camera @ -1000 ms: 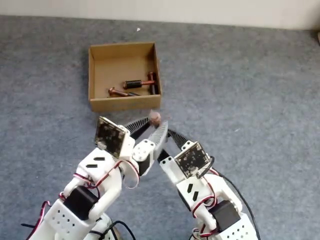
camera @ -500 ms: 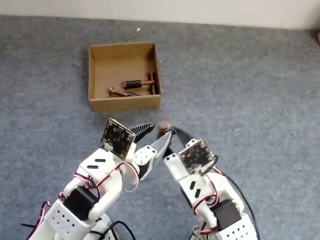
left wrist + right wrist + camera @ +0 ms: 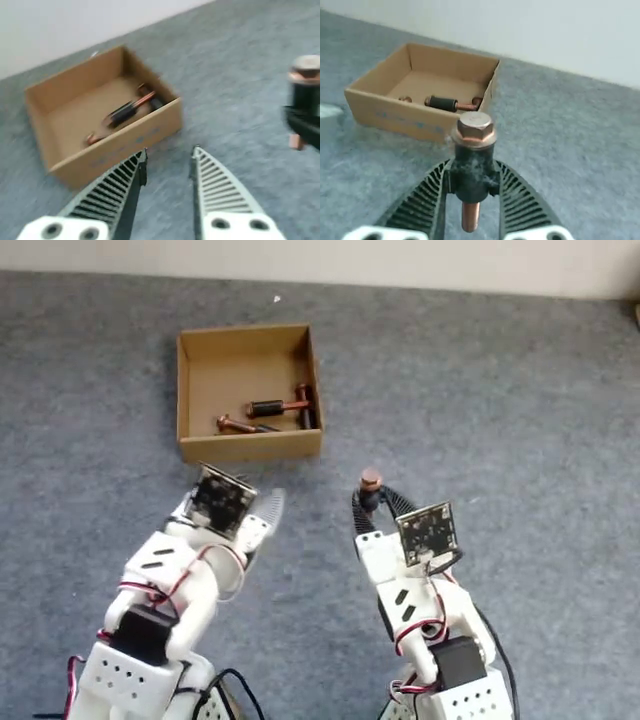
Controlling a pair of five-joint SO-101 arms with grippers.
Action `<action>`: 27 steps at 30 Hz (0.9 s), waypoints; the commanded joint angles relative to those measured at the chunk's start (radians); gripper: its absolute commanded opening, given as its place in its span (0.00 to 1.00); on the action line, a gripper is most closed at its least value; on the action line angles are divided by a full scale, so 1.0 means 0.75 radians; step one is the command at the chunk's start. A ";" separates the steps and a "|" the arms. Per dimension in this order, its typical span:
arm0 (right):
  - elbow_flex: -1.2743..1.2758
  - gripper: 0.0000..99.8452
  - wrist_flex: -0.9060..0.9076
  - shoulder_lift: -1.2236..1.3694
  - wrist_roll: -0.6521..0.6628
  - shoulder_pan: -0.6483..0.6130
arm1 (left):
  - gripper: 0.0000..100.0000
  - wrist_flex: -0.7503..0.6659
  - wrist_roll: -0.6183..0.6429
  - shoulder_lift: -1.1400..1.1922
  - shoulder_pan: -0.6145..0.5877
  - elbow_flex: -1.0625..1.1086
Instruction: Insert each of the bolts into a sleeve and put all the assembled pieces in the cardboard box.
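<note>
Grey carpet point(image 3: 520, 390) covers the table up to a pale wall, a soft surface on which small parts would not roll far; the cardboard box point(image 3: 248, 445) sits open-topped ahead of both arms, nearer the left one, with finished pieces point(image 3: 275, 408) lying on its floor toward the wall closest to the right arm, so part of the job looks done. The left arm point(image 3: 165, 590) stands short of the box's front wall, its gripper point(image 3: 170, 150) partly open and empty, which suits an arm with no part in the carrying; the right arm point(image 3: 420, 610) stands beside it, just off the box's near corner. The right gripper point(image 3: 471, 177) is clenched on a black sleeve point(image 3: 470, 160) held upright, so that the copper bolt point(image 3: 475, 129) through it hangs by its head and cannot slip out; the shank's tip pokes out below. This piece seems ready to go over the rim.
</note>
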 commanded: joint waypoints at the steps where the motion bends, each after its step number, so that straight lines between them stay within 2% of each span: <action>1: -0.009 0.01 -0.050 -0.024 -0.014 0.021 | 0.03 0.037 -0.012 -0.015 -0.224 -0.060; 2: -0.005 0.01 -0.050 -0.024 -0.014 0.021 | 0.00 0.051 -0.012 -0.015 -0.279 -0.060; 7: -0.007 0.01 -0.048 -0.021 -0.008 0.021 | 0.01 0.104 -0.012 -0.015 -0.523 0.024; 10: -0.017 0.01 -0.040 -0.019 0.090 0.021 | 0.01 0.102 -0.012 -0.015 -0.598 0.138; 14: -0.048 0.01 0.019 -0.017 0.129 0.007 | 0.01 0.100 -0.014 -0.015 -0.625 0.277; 19: -0.202 0.01 0.019 0.083 0.223 -0.118 | 0.01 0.100 -0.014 -0.015 -0.631 0.371; 23: -0.379 0.01 -0.040 0.379 0.233 -0.187 | 0.01 0.100 -0.014 -0.015 -0.643 0.384; 27: -0.549 0.01 -0.298 0.778 0.237 -0.232 | 0.01 0.100 -0.014 -0.015 -0.637 0.394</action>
